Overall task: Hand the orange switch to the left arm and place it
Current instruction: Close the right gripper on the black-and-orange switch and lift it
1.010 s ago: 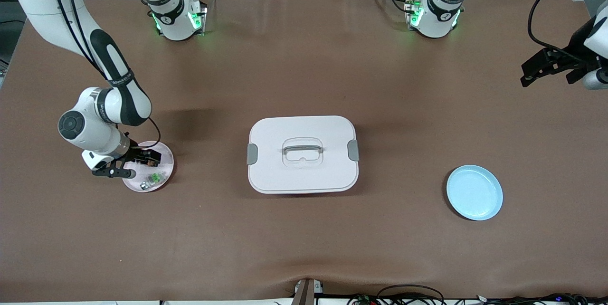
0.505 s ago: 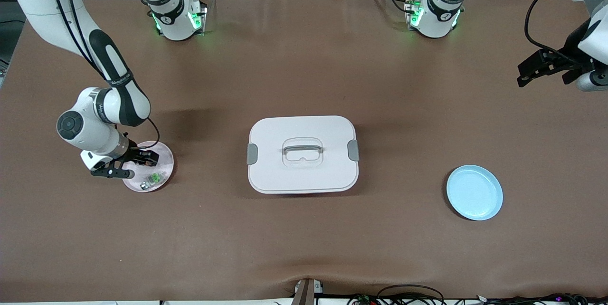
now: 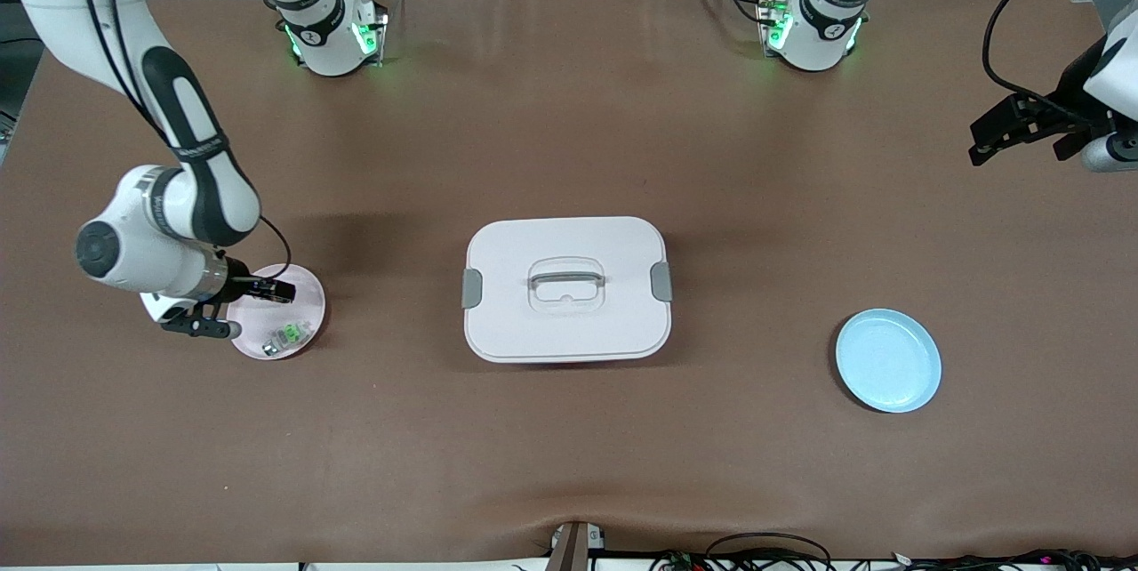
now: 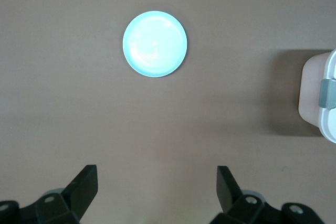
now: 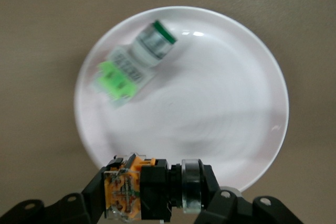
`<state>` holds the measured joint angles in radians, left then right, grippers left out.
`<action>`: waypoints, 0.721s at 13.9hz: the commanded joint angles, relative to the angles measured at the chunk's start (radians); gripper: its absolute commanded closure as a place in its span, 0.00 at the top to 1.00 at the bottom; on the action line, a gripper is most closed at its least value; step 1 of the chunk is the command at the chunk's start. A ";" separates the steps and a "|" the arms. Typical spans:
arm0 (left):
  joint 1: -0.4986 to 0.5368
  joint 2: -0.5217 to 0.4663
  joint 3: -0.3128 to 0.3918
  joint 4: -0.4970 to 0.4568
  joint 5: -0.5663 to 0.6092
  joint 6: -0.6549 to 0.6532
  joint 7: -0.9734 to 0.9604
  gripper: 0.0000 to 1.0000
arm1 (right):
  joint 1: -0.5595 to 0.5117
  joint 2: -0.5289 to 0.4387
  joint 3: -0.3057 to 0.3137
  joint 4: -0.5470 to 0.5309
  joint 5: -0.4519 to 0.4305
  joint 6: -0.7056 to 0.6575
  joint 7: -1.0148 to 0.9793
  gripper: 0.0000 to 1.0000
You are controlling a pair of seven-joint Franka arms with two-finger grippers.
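Between the right claw's (image 5: pixel 157 195) fingers sits the switch (image 5: pixel 139 187), pinched lengthwise with the orange end against one finger, a silver ring against the other and its black body between them. In the right wrist view it hangs just above the pink plate (image 5: pixel 247 108), clear of the silver piece with the green part (image 5: pixel 134 64) that lies on that plate. From the front, the right claw (image 3: pixel 258 295) is over the plate's (image 3: pixel 307 286) rim, at the right arm's end of the tabletop (image 3: pixel 569 135).

The end-to-end grip looks chosen so that part of the switch stays exposed, which should give the other arm something to take hold of at a handover.

The box (image 3: pixel 566 288) stands in the middle of the tabletop, directly between the pink plate and the blue plate (image 3: pixel 887 360), so a straight carry would run into it; the switch would probably need to go over or around it.

The left claw (image 4: pixel 157 187) hangs high over the left arm's end of the tabletop, its fingers spread wide and holding nothing, and it looks down on the blue plate (image 4: pixel 155 44) with a corner of the box (image 4: pixel 320 95) at the edge. That arm waits, likely ready to receive.
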<state>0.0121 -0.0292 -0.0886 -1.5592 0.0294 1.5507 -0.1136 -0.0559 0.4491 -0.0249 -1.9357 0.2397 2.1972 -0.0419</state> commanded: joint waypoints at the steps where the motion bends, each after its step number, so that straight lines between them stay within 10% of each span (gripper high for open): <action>1: 0.003 0.008 -0.002 0.004 -0.016 0.011 -0.003 1.00 | -0.031 -0.061 0.006 0.075 0.163 -0.215 0.028 0.00; 10: -0.006 0.020 -0.002 -0.004 -0.016 0.005 -0.003 1.00 | -0.056 -0.092 0.013 0.336 0.459 -0.649 0.706 0.00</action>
<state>0.0103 -0.0122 -0.0889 -1.5618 0.0294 1.5527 -0.1136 -0.1054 0.3483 -0.0200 -1.6289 0.6169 1.5893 0.5586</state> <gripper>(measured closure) 0.000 0.273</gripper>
